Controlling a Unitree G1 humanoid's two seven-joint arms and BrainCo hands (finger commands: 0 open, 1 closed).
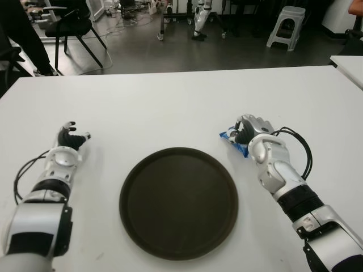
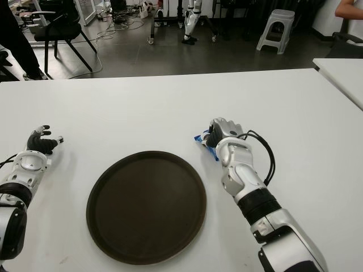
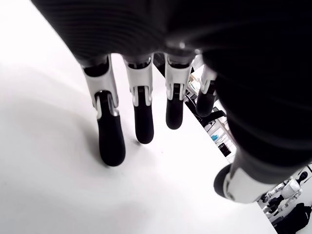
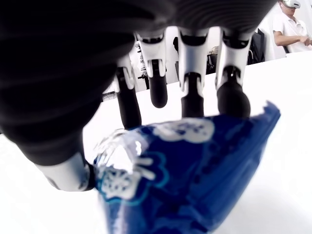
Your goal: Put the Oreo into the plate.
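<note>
The Oreo is a blue packet (image 1: pixel 232 139) lying on the white table (image 1: pixel 170 107), just off the upper right rim of the dark round plate (image 1: pixel 178 201). My right hand (image 1: pixel 248 128) sits over the packet's right end. In the right wrist view the packet (image 4: pixel 195 170) fills the space under the palm. The fingers (image 4: pixel 233 100) reach fairly straight past its far edge, and the thumb is beside its end. Nothing lies in the plate. My left hand (image 1: pixel 68 137) shows to the left of the plate, its fingers (image 3: pixel 112 141) relaxed with nothing in them.
Beyond the table's far edge are a black chair (image 1: pixel 71 25), a white stool (image 1: pixel 286 25) and cables on the floor. A second white table's corner (image 1: pixel 349 65) shows at the right. A person (image 4: pixel 290 22) stands in the background.
</note>
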